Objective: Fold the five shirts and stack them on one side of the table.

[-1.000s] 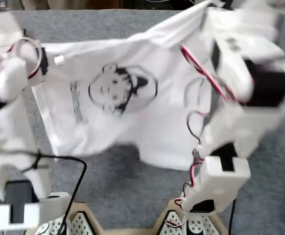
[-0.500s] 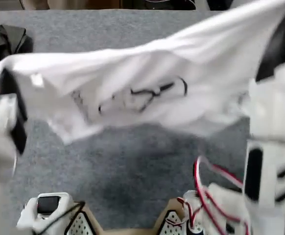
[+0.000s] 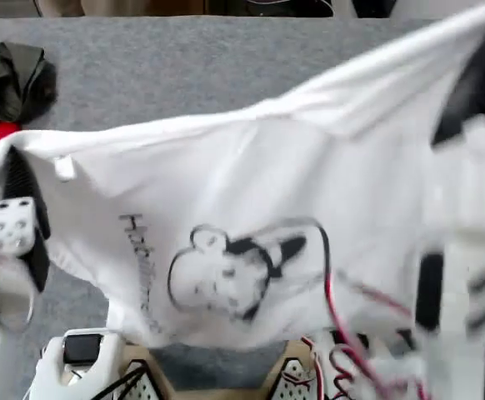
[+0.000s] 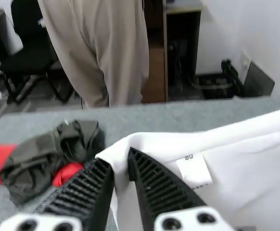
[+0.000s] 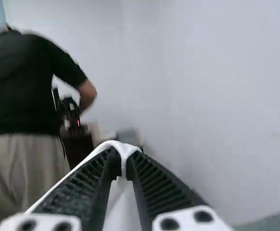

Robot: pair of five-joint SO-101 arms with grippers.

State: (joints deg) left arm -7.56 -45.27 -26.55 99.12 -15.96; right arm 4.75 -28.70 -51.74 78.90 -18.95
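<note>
Surface: grey felt-like table covering (image 3: 184, 75), lying flat below both sets of jaws and beyond the left jaws.

Room: plain white wall (image 5: 217, 96) behind the right jaws. Past the table's far edge, well beyond the left jaws, stand a black office chair (image 4: 27, 48) and a dark wooden desk (image 4: 178, 29).

Other items: crumpled dark olive garment (image 4: 48, 154) on the covering just beyond the left jaws, with a red cloth (image 4: 65, 173) tucked against it on the jaws' side.

Task item: white cotton T-shirt with a black cartoon-face print (image 3: 251, 192), held off the table and stretched between the two sets of jaws. It hangs print-side up. A small white sewn-in label (image 4: 193, 168) sits near the left jaws.

Left gripper (image 4: 120, 158): black ribbed jaws nearly together, clamped on a folded edge of the shirt.

Right gripper (image 5: 122, 159): black ribbed jaws pinched on a white fold of the same shirt, raised high.

Obstructions: the spread shirt covers most of the table between the jaws. The blurred white right arm (image 3: 467, 250) stands in front of the shirt's end near the right jaws.
</note>
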